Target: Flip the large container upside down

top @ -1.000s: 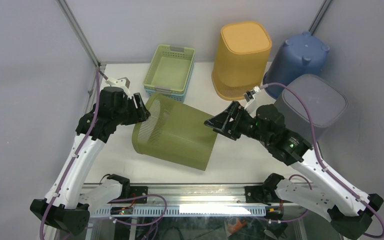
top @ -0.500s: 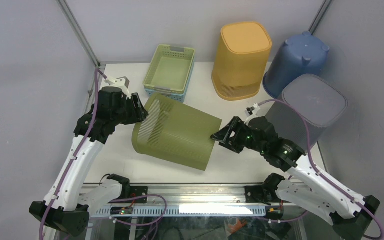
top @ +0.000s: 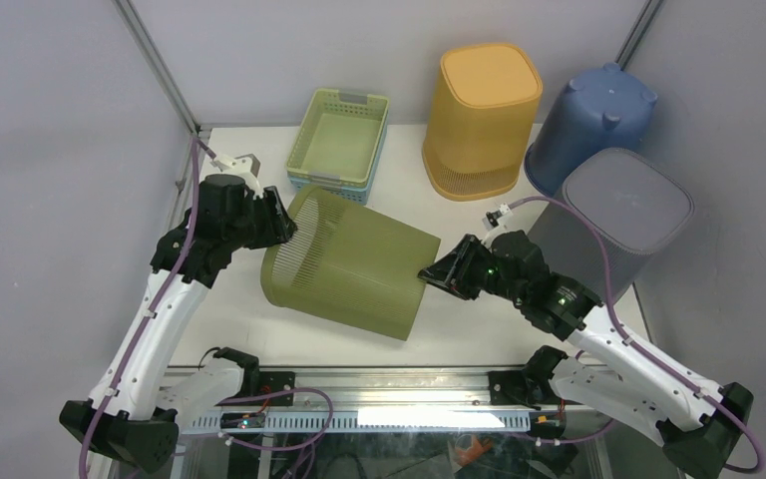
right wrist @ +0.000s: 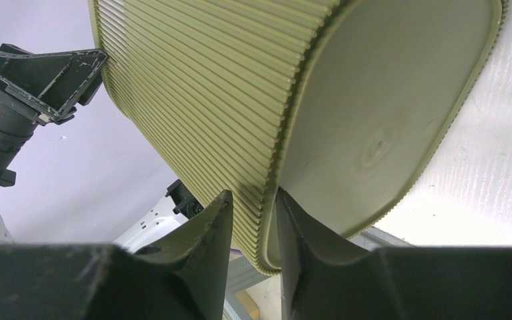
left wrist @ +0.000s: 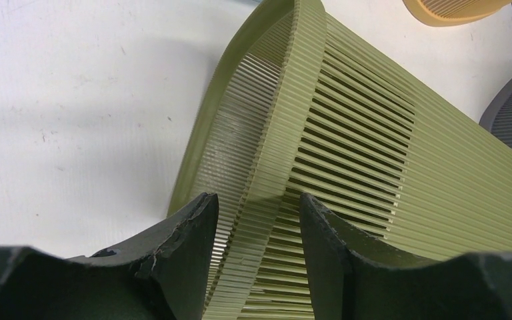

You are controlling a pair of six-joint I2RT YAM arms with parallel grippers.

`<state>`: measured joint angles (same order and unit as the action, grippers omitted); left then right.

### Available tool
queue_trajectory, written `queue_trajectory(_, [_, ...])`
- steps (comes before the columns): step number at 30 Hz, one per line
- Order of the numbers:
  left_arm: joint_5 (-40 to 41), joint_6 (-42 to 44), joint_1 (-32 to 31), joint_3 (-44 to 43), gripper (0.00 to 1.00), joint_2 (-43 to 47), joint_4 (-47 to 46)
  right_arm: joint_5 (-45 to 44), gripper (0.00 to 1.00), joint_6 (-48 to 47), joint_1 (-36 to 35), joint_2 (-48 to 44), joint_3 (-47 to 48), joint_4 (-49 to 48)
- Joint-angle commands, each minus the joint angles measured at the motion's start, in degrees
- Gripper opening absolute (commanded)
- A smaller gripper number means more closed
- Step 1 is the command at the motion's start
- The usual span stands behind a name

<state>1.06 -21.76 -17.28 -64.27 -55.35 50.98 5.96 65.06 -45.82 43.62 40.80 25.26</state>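
The large container [top: 349, 264] is an olive-green ribbed bin lying on its side in the middle of the table, mouth to the left and base to the right. My left gripper [top: 284, 225] is closed on the top of its open rim. In the left wrist view the rim [left wrist: 267, 180] passes between the fingers of the left gripper [left wrist: 259, 200]. My right gripper [top: 429, 271] is shut on the upper edge of the base. In the right wrist view the right gripper [right wrist: 253, 193] has one finger on the ribbed wall [right wrist: 227, 80] and one on the flat bottom [right wrist: 387, 113].
Behind the container, an orange bin [top: 482, 115], a blue bin [top: 593, 125] and a grey bin [top: 613, 215] stand upside down at the back right. A light green basket [top: 339, 140] sits at the back centre. The white table [top: 479, 324] shows bare in front of the container.
My right gripper has come down from above the container to its base edge and closed on it. My left gripper has stayed on the rim, and the container has barely shifted.
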Motion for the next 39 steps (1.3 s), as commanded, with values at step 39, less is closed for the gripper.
queue_trajectory(39, [-17.05,-3.35,-0.13,6.75,0.48,0.32,-12.51,2.34,0.07,-7.00,-1.29,6.02,23.20,-7.76])
